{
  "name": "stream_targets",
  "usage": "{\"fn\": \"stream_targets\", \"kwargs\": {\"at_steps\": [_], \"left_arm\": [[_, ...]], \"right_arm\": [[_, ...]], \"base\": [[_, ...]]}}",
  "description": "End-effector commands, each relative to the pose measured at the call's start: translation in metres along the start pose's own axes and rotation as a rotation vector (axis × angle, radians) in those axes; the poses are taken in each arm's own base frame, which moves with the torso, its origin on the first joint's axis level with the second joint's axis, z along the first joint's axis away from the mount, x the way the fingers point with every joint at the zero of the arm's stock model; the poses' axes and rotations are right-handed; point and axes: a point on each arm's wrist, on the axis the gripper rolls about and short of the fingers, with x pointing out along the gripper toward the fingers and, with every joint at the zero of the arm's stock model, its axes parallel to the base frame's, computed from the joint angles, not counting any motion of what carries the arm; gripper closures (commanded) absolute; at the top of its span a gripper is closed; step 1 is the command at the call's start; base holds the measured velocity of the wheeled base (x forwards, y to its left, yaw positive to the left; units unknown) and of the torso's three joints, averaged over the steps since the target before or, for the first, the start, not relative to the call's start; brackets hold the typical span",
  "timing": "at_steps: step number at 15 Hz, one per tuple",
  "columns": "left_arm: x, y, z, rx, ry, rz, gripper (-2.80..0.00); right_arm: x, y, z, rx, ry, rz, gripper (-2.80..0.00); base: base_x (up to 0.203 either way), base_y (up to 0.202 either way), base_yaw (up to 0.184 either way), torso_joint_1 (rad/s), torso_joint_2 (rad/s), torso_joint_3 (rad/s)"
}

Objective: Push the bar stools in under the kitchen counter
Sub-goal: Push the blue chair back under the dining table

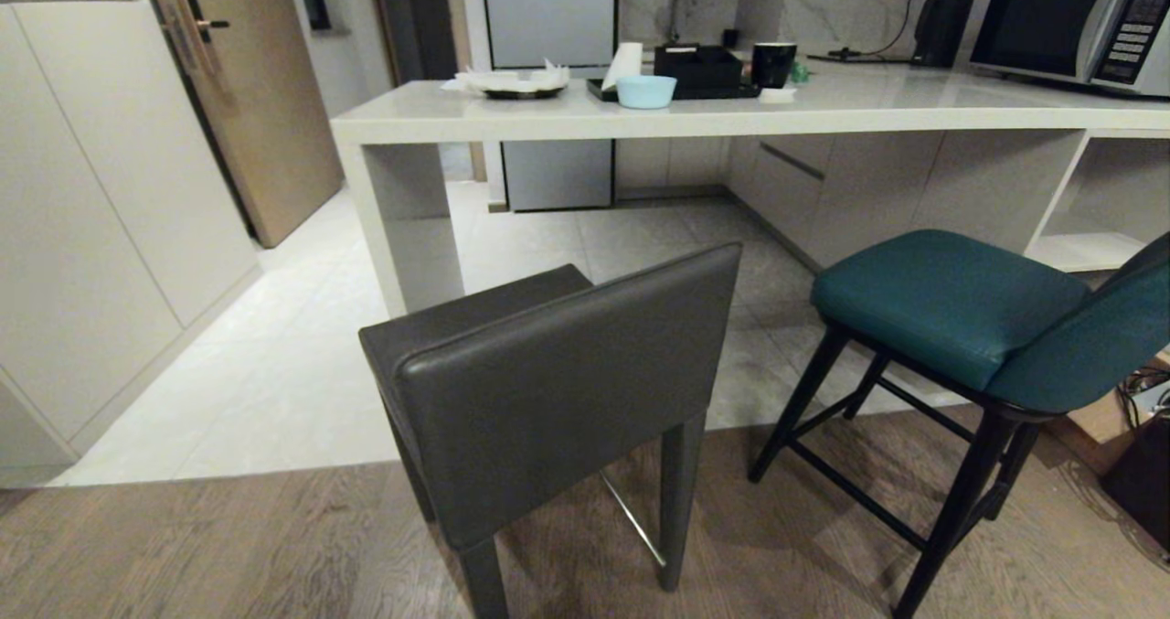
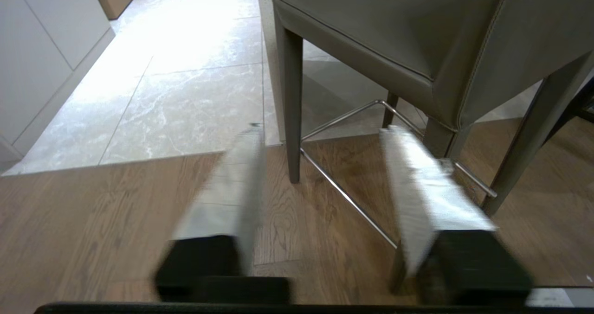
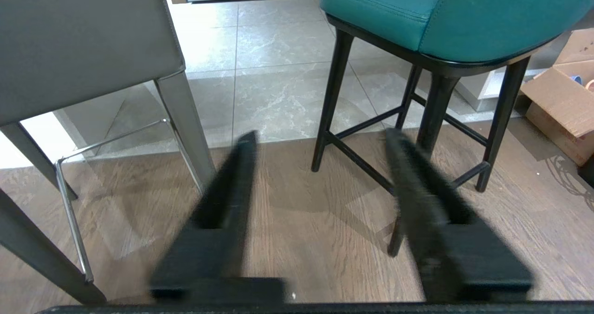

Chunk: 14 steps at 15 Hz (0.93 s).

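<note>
The kitchen counter (image 1: 695,116) stands at twelve o'clock. Both stools, grey stool (image 1: 558,372) and teal stool (image 1: 960,308), wait outside it. My left claw (image 2: 320,133) and right claw (image 3: 320,137) gape, grasping nothing.

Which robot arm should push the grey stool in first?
Probably the left. Its pincer hangs low right behind the grey stool, which stands out from the counter. The right pincer faces the gap beside the teal stool.

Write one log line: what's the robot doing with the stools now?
stage: start | grey stool: not under counter | teal stool: not under counter | left gripper: open, empty, low | right gripper: open, empty, low
</note>
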Motion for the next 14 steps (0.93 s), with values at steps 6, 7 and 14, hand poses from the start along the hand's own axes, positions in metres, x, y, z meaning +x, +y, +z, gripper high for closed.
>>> {"fn": "stream_targets", "kwargs": {"at_steps": [6, 7, 14], "left_arm": [[0.0, 0.0001, 0.0002, -0.023, 0.002, 0.0, 0.0], [0.0001, 0.0001, -0.0002, -0.025, 0.003, 0.002, 0.0], [0.0, 0.0002, 0.0004, -0.06, 0.0, 0.003, 0.0]], "right_arm": [[0.0, 0.0, 0.0005, 0.001, 0.0, 0.001, 0.0], [0.0001, 0.0, 0.0001, 0.001, 0.001, 0.002, 0.0], [0.0001, 0.0, 0.0001, 0.001, 0.001, 0.001, 0.0]], "base": [[0.0, 0.0, 0.0, 0.0, 0.0, 0.0], [0.0, 0.0, 0.0, 0.0, 0.0, 0.0], [0.0, 0.0, 0.0, 0.0, 0.0, 0.0]]}}
